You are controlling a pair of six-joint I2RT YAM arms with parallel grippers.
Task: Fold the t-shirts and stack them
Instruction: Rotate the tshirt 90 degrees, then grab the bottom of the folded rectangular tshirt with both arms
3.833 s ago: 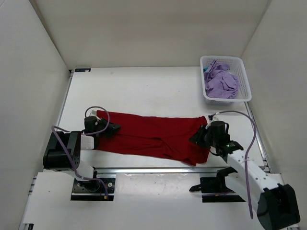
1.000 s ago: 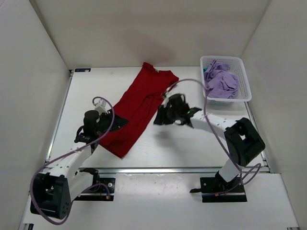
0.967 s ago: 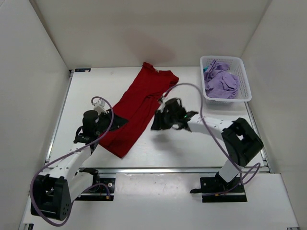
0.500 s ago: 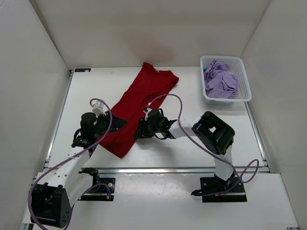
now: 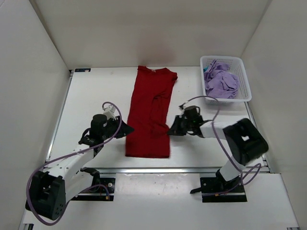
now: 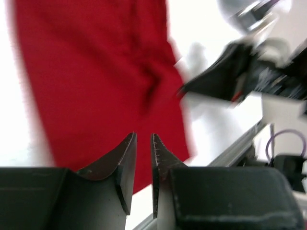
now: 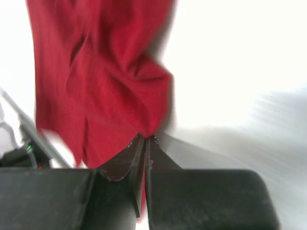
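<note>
Top external: red shirt (image 5: 149, 115) lies flat on the table (image 5: 96, 96), long axis near-to-far in this view, collar far, hem near. Off the shirt's collar end to the right sits the basket (image 5: 247, 84), with the lavender shirt (image 5: 220, 82) heaped in it. At the shirt's right edge, toward the hem, is the right gripper (image 5: 171, 131). Right wrist view shows its jaws clamped on a peak of red cloth. Opposite, at the shirt's left edge, is the left gripper (image 5: 128, 129). Left wrist view is blurred: jaws nearly together, thin slit, can't tell if cloth is caught. My read: mid-fold on the red one, nothing stacked yet. Key relation: both grippers flank the shirt across its short axis, so folding means carrying the hem along the long axis toward the collar. Only the right grip looks sure.
</note>
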